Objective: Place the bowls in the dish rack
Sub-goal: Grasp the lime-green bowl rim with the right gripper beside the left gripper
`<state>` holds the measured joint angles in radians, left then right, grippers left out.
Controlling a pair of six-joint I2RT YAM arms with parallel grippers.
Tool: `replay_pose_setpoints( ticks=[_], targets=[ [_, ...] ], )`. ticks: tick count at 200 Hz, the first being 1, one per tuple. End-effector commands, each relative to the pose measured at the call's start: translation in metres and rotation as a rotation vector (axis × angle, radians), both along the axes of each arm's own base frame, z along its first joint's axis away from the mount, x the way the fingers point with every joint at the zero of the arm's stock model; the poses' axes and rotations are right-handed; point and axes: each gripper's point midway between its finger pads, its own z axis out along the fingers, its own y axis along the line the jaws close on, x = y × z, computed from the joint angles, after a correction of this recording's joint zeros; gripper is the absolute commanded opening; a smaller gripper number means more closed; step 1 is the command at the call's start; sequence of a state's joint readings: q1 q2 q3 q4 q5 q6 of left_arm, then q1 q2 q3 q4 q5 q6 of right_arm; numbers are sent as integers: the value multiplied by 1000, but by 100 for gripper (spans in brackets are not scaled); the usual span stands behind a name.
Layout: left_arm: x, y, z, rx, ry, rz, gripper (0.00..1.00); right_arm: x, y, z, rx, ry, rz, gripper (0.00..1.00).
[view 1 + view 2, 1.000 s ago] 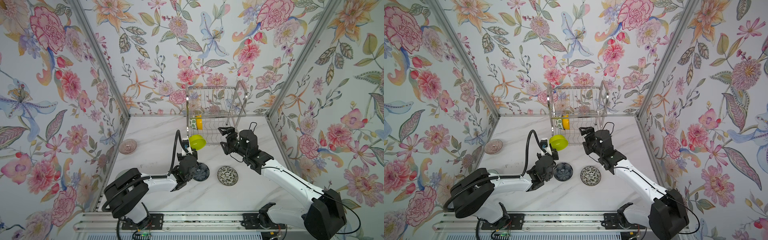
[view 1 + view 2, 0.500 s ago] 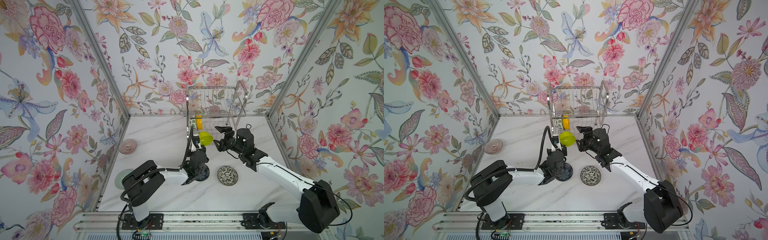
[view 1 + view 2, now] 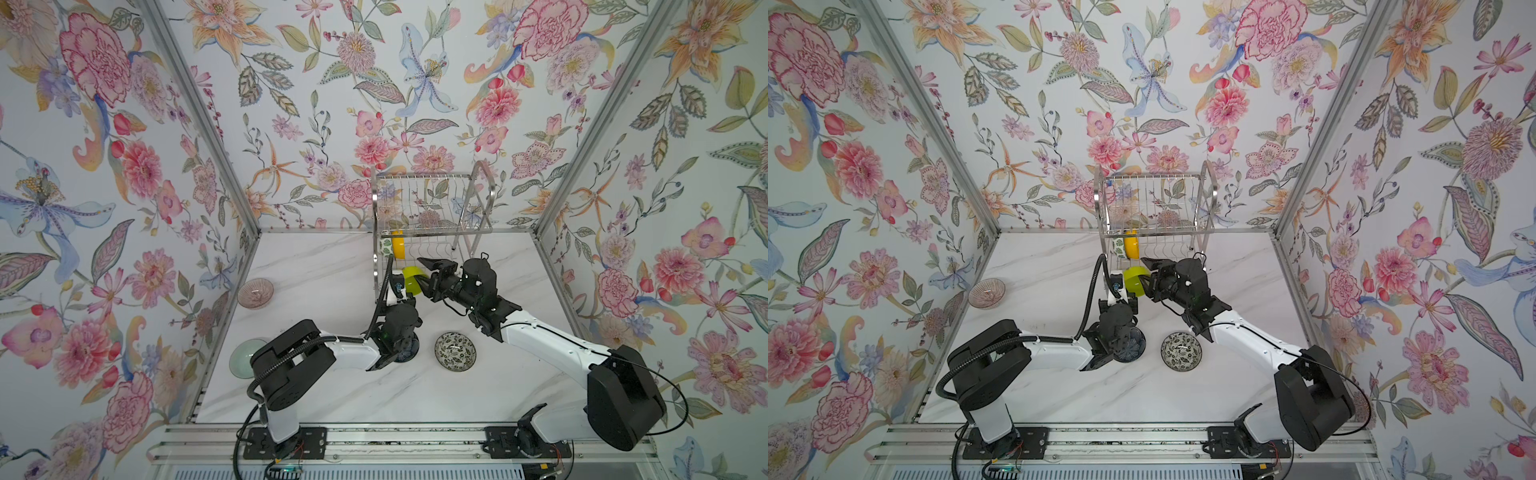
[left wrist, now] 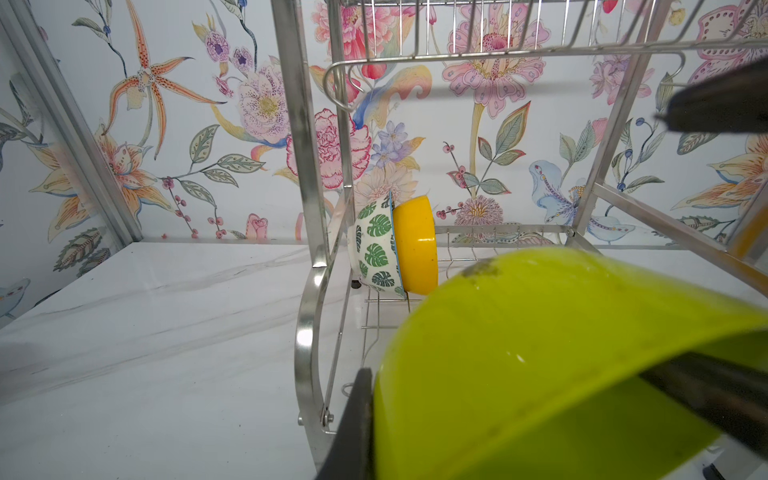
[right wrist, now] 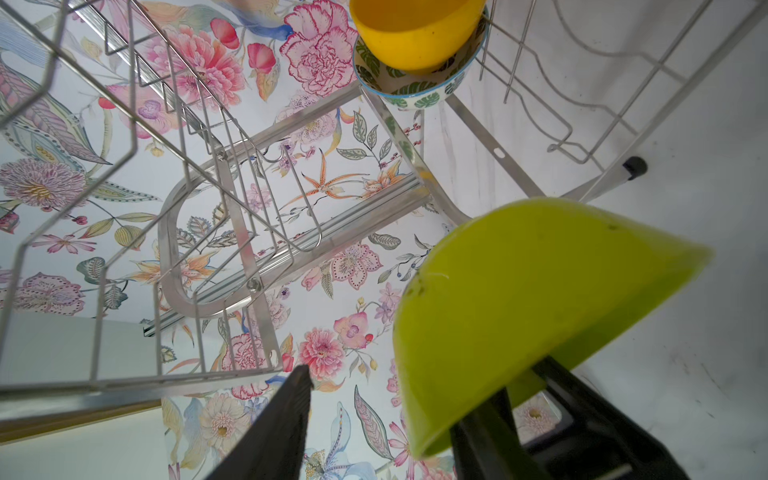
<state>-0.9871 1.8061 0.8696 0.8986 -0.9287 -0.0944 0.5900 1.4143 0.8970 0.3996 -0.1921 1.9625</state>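
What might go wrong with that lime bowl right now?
The left hand pinches the lime green bowl by its wall only; a nudge from the open right hand straddling it may knock it loose. The dish rack frame stands close, so either hand may clip it.

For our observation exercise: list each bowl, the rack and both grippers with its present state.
dish rack: upright
lime green bowl: held aloft, tilted
left gripper: shut on lime green bowl
right gripper: open, that bowl between its jaws
leaf bowl: on edge, lower tier
yellow bowl: nested in leaf bowl
floral bowl: upright on table
dark blue bowl: on table, half hidden
pink bowl: upright on table
pale green bowl: on table, half hidden
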Motion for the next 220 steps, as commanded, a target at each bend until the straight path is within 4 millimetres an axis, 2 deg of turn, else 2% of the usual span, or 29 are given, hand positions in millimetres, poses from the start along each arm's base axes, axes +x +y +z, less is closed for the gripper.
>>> replay_pose_setpoints(
  ticks=[1,45,105,125,177,189,220],
  targets=[
    [0,-6,12,-39,-27,13,0,4,2,6,39,-23,-16,42],
    [-4,-9,14,-15,-36,14,0,7,9,-3,87,-11,-19,27],
    [-11,-11,15,-7,-44,17,0,8,4,-14,50,-7,-42,19],
    [-14,-10,17,-11,-50,16,0,8,4,-22,56,6,-40,12],
    [-19,-13,21,-21,-54,2,0,6,-1,-23,30,-21,-46,0],
    [-19,-13,22,-29,-56,-3,0,6,-3,-22,24,-31,-49,0],
    [-21,-13,22,-47,-53,-14,10,5,-6,-18,10,-56,-52,0]
  ],
)
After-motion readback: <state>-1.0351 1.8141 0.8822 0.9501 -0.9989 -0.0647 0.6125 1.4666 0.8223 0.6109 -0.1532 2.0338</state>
